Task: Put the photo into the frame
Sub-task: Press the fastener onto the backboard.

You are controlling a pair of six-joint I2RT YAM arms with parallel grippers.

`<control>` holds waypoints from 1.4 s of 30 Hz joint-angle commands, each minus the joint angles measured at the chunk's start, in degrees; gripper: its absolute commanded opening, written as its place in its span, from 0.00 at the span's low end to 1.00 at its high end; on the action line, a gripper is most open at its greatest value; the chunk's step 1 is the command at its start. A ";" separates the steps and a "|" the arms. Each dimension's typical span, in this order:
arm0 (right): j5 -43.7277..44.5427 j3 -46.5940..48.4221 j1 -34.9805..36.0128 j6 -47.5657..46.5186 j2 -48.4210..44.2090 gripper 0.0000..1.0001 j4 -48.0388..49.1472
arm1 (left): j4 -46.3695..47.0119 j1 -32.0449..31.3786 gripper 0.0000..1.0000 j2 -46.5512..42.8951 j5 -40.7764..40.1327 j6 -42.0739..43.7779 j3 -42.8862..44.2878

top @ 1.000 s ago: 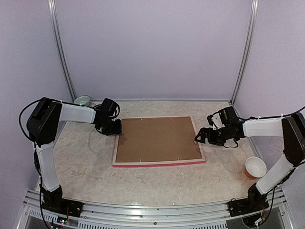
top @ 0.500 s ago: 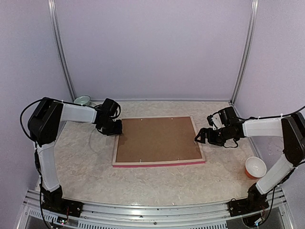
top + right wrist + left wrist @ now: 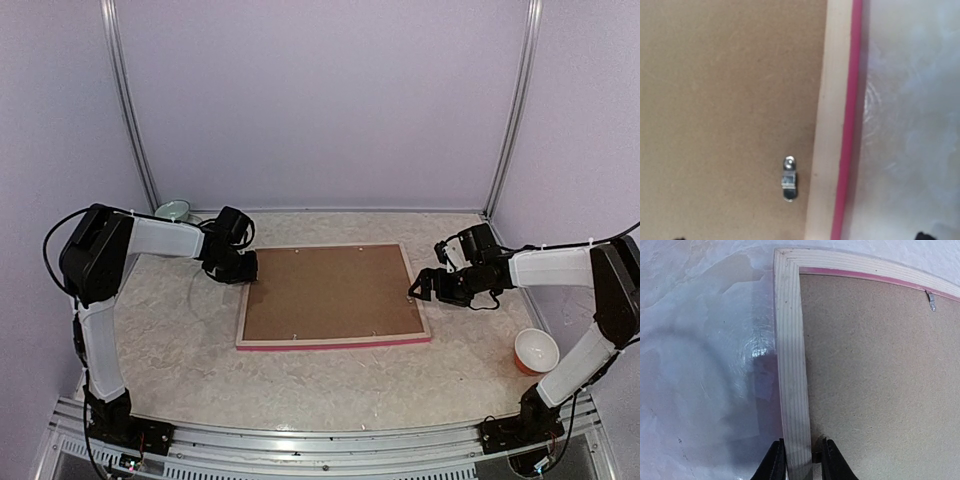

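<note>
The frame (image 3: pixel 335 342) lies face down in the middle of the table, pale wood rails up and a pink edge showing. A plain brown backing board (image 3: pixel 330 292) fills it. The photo is hidden. My left gripper (image 3: pixel 248 268) is at the frame's left rail (image 3: pixel 790 340); in the left wrist view the gripper (image 3: pixel 799 465) straddles the rail, one finger (image 3: pixel 775 462) against its outer edge, the other (image 3: pixel 832 465) just inside over the board. My right gripper (image 3: pixel 420 288) hovers open over the right rail (image 3: pixel 827 125), its jaws spread wide, above a small metal clip (image 3: pixel 789 186).
An orange cup (image 3: pixel 536 351) with a white inside stands at the right near the right arm. A pale green bowl (image 3: pixel 173 210) sits at the back left corner. Another metal clip (image 3: pixel 931 301) is on the frame's far rail. Walls close the table on three sides.
The left gripper's jaws have narrowed onto the frame's left rail and the arm has stayed in place. The right arm and the frame have not moved.
</note>
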 commanded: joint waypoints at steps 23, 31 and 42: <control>3.81 5.33 1.38 -1.49 6.40 0.88 -1.32 | 5.42 0.31 0.60 -5.60 3.27 -1.07 -4.21; 7.15 8.07 2.36 -2.41 11.46 0.72 -2.45 | 8.67 -1.51 0.63 -9.40 3.35 -1.08 -9.28; 12.42 10.25 4.10 -3.46 15.13 0.52 -5.04 | 13.22 -2.74 0.63 -9.67 3.58 -0.22 -14.40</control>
